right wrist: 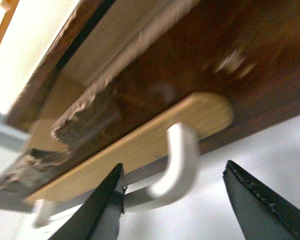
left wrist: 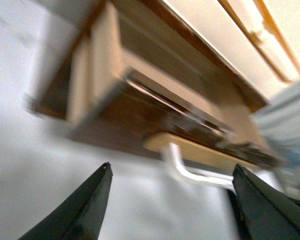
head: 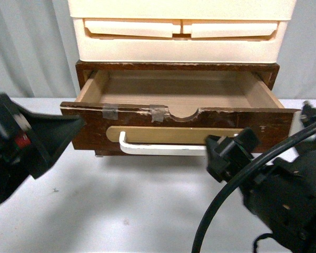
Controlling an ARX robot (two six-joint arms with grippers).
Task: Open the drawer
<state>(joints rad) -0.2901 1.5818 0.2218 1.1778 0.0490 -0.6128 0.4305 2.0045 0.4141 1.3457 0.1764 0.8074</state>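
The dark brown wooden drawer (head: pixel 89 129) stands pulled well out of its case, its inside bare. Its chipped top edge has a half-round notch (head: pixel 184 115) and tape patches (head: pixel 110 112). A white bar handle (head: pixel 163 149) sits on a tan oval plate (head: pixel 168 135). My left gripper (head: pixel 68 129) is open at the drawer front's left end, off the handle. In the blurred left wrist view the gripper (left wrist: pixel 172 167) faces the handle (left wrist: pixel 190 172). My right gripper (head: pixel 231 153) is open at the handle's right end. In the right wrist view it (right wrist: pixel 174 167) straddles the handle's bend (right wrist: pixel 180 160) without gripping it.
A cream plastic drawer unit (head: pixel 181 37) stands on top of the wooden case. The case stands on a white table (head: pixel 137 205), with a grey curtain (head: pixel 26 47) behind. A black cable (head: pixel 221 205) loops from my right arm.
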